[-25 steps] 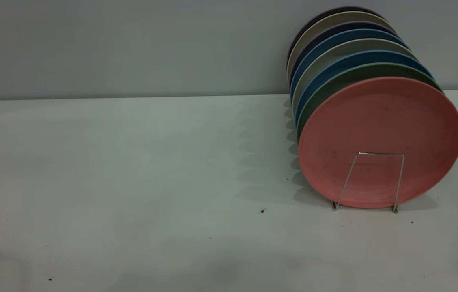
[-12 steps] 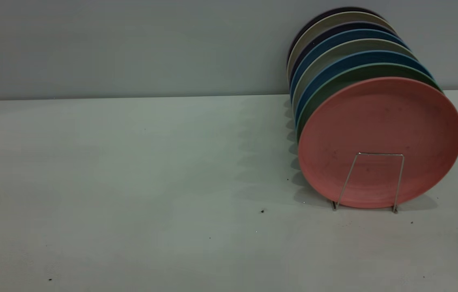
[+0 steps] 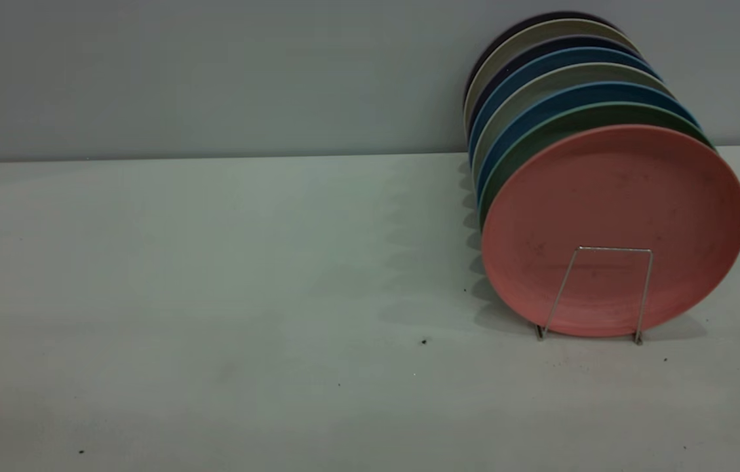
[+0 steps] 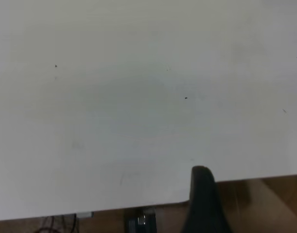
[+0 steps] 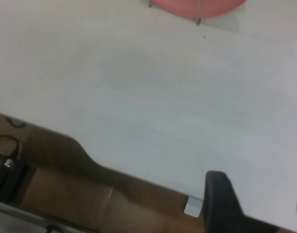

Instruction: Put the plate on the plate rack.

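At the near edge of the table point(image 3: 212, 295), both arms sit drawn back and off the work. The left gripper point(image 4: 202, 204) hangs over the table's edge with nothing in it, and it is open. The right gripper point(image 5: 257, 204) hangs over the same edge with its jaws standing apart and empty. The one thing that has changed in the last second is on the front of the table. The soft dark shadows that lay along the near strip a second ago have faded away, which suggests the arms have finished pulling clear. Only a few dark specks mark the surface. Farther back on the right stands the plate rack point(image 3: 612, 248), with its front wire loop upright and its two feet on the table. The plate point(image 3: 612, 196) stands on edge just behind that loop, leaning back a little, and has not shifted over the last second. Behind it the green plate point(image 3: 540, 141) and the blue plates point(image 3: 560, 98) stand in their row, with paler and darker ones between and beyond, back towards the grey wall point(image 3: 212, 65). With the plate resting unaided in the front slot and both grippers away from it, the task looks done.
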Action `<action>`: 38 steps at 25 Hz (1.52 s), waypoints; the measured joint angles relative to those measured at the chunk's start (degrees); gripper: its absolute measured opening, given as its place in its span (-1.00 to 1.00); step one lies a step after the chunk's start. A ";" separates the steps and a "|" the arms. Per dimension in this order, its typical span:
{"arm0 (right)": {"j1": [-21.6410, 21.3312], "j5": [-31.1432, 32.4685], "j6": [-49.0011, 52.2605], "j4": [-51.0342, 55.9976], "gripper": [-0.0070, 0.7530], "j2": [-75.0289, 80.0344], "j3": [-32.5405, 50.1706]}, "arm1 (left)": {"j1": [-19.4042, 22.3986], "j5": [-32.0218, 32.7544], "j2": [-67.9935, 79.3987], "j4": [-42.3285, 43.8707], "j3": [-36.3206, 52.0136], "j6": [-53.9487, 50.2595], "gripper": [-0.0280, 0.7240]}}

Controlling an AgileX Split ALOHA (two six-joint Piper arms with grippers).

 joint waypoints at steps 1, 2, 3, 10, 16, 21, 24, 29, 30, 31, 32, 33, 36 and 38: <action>0.51 -0.04 0.58 -0.56 0.04 0.00 0.00 | 0.00 0.54 -1.57 0.00 0.09 0.00 0.51; 0.72 -0.18 0.86 -1.06 0.04 0.00 0.00 | 0.00 0.63 -3.11 0.06 0.30 0.00 0.51; 0.92 -0.28 1.05 -1.36 0.04 0.00 0.00 | 0.00 0.63 -4.32 0.10 0.30 0.06 0.51; 0.92 -1.35 1.30 -1.90 0.04 0.00 0.00 | 0.00 0.63 -12.10 1.59 1.11 0.46 0.51; 0.92 -3.24 1.30 -1.92 0.04 0.00 0.12 | 0.00 0.63 -12.94 3.96 6.23 -0.89 0.51; 0.92 -4.39 1.37 -2.10 0.04 0.00 2.38 | 0.00 -0.28 -12.94 5.54 7.18 -2.16 0.51; 0.92 -4.33 1.37 -2.22 0.04 0.00 2.54 | 0.00 -0.70 -12.94 6.03 7.80 -2.34 0.51; 0.92 -4.33 1.54 -2.26 0.04 0.00 2.54 | 0.00 -0.70 -12.94 6.00 7.80 -2.52 0.51; 0.92 -4.33 1.54 -2.26 0.04 0.00 2.54 | 0.00 -0.70 -12.94 6.00 7.80 -2.58 0.51; 0.92 -4.33 1.54 -2.26 0.04 0.00 2.54 | 0.00 -0.70 -12.94 5.95 7.80 -2.58 0.51; 0.92 -4.33 1.54 -2.26 0.04 0.00 2.54 | 0.00 -0.70 -12.94 5.90 7.80 -2.62 0.51; 0.92 -4.33 1.54 -2.26 0.04 0.00 2.54 | 0.00 -0.70 -12.94 5.90 7.80 -2.62 0.51; 0.92 -4.33 1.64 -2.26 0.04 0.00 2.54 | 0.00 -0.70 -12.94 5.90 7.80 -2.78 0.51; 0.92 -4.33 1.77 -2.26 0.04 0.00 2.54 | 0.00 -0.70 -12.94 5.90 7.80 -2.84 0.51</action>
